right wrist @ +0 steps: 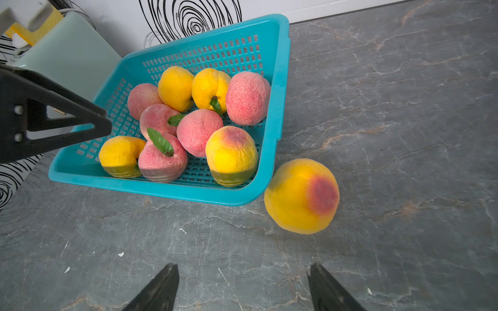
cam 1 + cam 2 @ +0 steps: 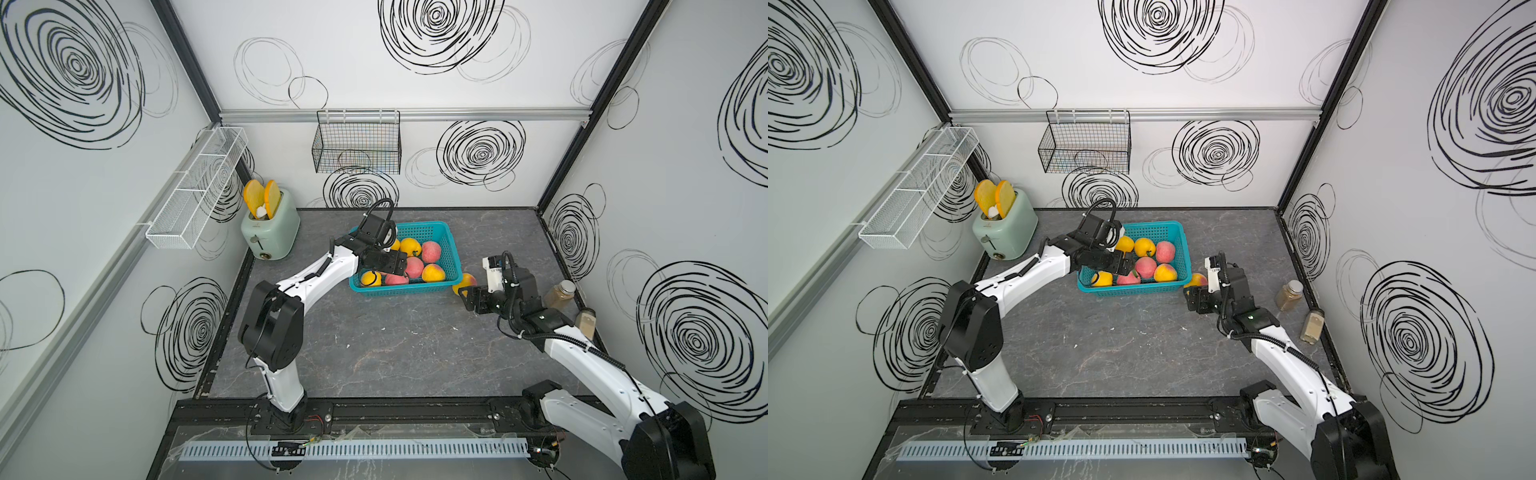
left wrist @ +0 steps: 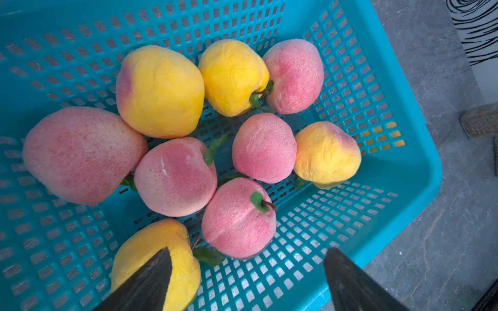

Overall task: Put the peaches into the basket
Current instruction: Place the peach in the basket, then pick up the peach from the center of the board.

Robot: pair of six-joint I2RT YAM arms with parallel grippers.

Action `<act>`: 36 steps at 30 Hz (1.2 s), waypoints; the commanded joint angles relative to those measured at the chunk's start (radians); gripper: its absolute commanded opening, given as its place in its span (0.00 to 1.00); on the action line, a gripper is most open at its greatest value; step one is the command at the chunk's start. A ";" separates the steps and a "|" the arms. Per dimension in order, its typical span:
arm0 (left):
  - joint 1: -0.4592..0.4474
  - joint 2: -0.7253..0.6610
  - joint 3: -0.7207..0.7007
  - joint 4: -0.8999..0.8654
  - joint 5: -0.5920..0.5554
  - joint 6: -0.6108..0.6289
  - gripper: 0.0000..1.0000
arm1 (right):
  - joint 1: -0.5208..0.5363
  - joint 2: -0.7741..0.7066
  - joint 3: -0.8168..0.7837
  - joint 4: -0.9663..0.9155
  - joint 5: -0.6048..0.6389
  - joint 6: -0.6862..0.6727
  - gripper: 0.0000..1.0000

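The teal basket (image 2: pixel 453 249) (image 2: pixel 1187 249) stands at the back middle of the table and holds several pink-red and yellow-orange peaches (image 3: pixel 175 175) (image 1: pixel 199 132). One yellow-orange peach (image 2: pixel 465 282) (image 2: pixel 1197 280) (image 1: pixel 301 196) lies on the table, touching the basket's right front corner. My left gripper (image 2: pixel 390 268) (image 3: pixel 249 253) hangs open over the basket's front left part, with nothing between its fingers. My right gripper (image 2: pixel 467 297) (image 1: pixel 244 266) is open low over the table, just in front of the loose peach and apart from it.
A mint toaster (image 2: pixel 270 232) with orange toast slices stands at the back left. A black wire basket (image 2: pixel 357 143) and a white mesh rack (image 2: pixel 195 187) hang on the walls. Two jars (image 2: pixel 561 293) (image 2: pixel 585 322) stand by the right wall, behind my right arm.
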State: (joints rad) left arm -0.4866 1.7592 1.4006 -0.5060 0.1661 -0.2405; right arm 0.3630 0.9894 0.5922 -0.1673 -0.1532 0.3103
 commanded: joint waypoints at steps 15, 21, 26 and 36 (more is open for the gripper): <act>0.289 -0.341 -0.345 0.150 0.231 -0.033 0.92 | -0.031 -0.009 -0.034 0.008 0.080 0.099 0.79; 0.380 -0.391 -0.400 0.151 0.265 -0.011 0.92 | -0.070 0.025 -0.043 0.025 0.041 0.108 0.79; 0.436 -0.412 -0.436 0.165 0.287 0.000 0.92 | -0.111 0.040 -0.055 0.052 0.007 0.112 0.79; 0.471 -0.402 -0.492 0.210 0.326 -0.008 0.91 | -0.171 0.075 -0.061 0.079 -0.041 0.105 0.79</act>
State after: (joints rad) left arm -0.0250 1.3647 0.9157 -0.3557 0.4568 -0.2581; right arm 0.2043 1.0538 0.5434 -0.1188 -0.1673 0.4084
